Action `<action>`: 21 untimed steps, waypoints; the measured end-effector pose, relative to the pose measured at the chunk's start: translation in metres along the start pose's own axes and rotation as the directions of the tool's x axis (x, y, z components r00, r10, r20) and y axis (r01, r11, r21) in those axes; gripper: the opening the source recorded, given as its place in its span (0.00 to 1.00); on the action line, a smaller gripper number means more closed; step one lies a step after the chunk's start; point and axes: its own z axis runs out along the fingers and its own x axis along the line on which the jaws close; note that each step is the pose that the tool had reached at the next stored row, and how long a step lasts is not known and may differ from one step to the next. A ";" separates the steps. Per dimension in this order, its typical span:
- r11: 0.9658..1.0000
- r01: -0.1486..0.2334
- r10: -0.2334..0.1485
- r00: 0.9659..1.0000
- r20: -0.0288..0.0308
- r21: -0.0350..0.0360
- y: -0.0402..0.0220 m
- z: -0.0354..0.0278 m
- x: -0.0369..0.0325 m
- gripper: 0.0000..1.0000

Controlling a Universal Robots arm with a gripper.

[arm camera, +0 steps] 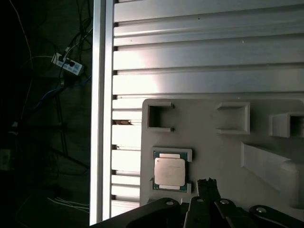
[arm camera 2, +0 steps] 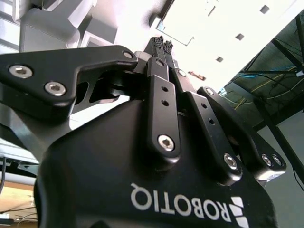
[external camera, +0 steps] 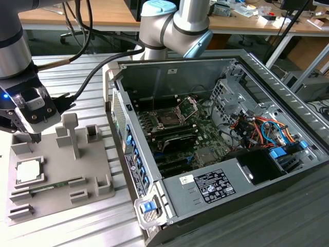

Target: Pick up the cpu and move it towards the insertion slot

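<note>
Wooden desks [external camera: 113, 15] behind, ribbed metal tabletop [arm camera: 209, 47], power strip [arm camera: 66, 64] on dark floor [arm camera: 42, 156]

The cpu [external camera: 28, 171], a silvery square with a thin green rim, lies flat in a recess of a grey fixture [external camera: 51, 157]. At 2 o'clock from it in the exterior view, the insertion slot [external camera: 168, 119] sits dark and silver-framed, its retention plate raised.

A ribbed aluminium worktop [external camera: 77, 72] carries a grey fixture plate [external camera: 92, 164] with several open pockets and a T-shaped upright post [external camera: 72, 131]. A long green memory stick [external camera: 49, 187] lies flat in the plate, near its front edge. Just beside the plate, on the exterior view's right, an open computer case [external camera: 169, 69] lies on its side. Inside it are long black memory slots [external camera: 177, 138], a labelled power supply [external camera: 213, 186] and a tangle of orange and blue cables [external camera: 257, 126]. Wooden desks [external camera: 92, 18] stand behind. In the first wrist view a power strip [arm camera: 66, 64] lies on the dark floor.
</note>
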 end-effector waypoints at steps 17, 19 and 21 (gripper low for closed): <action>1.000 0.000 0.000 1.000 0.000 0.000 -0.0020 0.0057 0.0000 0.11; 1.000 0.000 0.000 1.000 0.000 0.000 -0.0023 0.0067 0.0000 0.11; 1.000 0.000 0.000 1.000 0.000 0.000 -0.0024 0.0071 0.0001 0.11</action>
